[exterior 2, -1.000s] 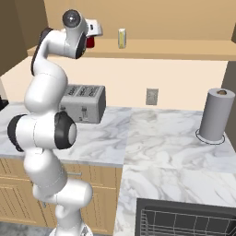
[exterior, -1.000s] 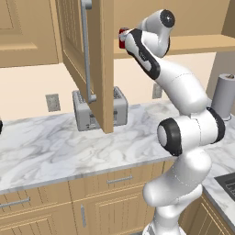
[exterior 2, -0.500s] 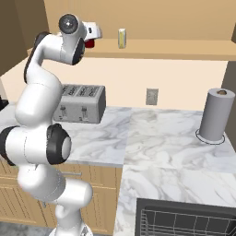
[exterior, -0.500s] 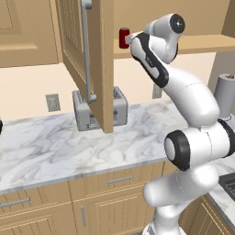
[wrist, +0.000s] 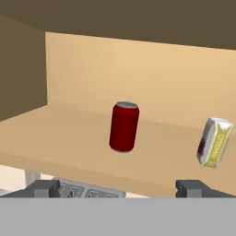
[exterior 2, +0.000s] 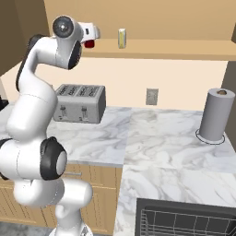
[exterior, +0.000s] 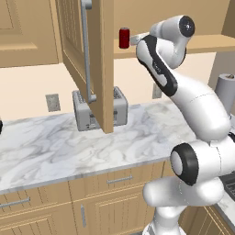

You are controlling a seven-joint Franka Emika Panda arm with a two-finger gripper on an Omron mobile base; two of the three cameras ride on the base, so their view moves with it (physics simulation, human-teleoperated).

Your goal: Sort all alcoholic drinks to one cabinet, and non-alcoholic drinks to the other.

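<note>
A red can (wrist: 124, 126) with a silver top stands upright on the shelf of the open wall cabinet (wrist: 55, 138). To its right on the same shelf is a small white carton (wrist: 214, 141) with a red mark. My gripper (wrist: 118, 189) is open and empty, a short way in front of the can, and both dark fingertips (wrist: 44, 188) are clear of it. In the left base view the can (exterior: 124, 37) sits just left of my gripper (exterior: 135, 40). From the right, the can (exterior 2: 90, 44) is partly behind the hand and the carton (exterior 2: 121, 38) stands beside it.
The cabinet's open door (exterior: 98, 59), with its long grey handle, hangs out over the counter left of the arm. A second wall cabinet (exterior: 23, 27) at the far left is closed. A toaster (exterior: 98, 110) and a paper towel roll (exterior 2: 214, 115) stand on the marble counter.
The hand has drawn back a little from the red can, which stays on the shelf. The arm's elbow has swung downward. The jaws stayed open.
</note>
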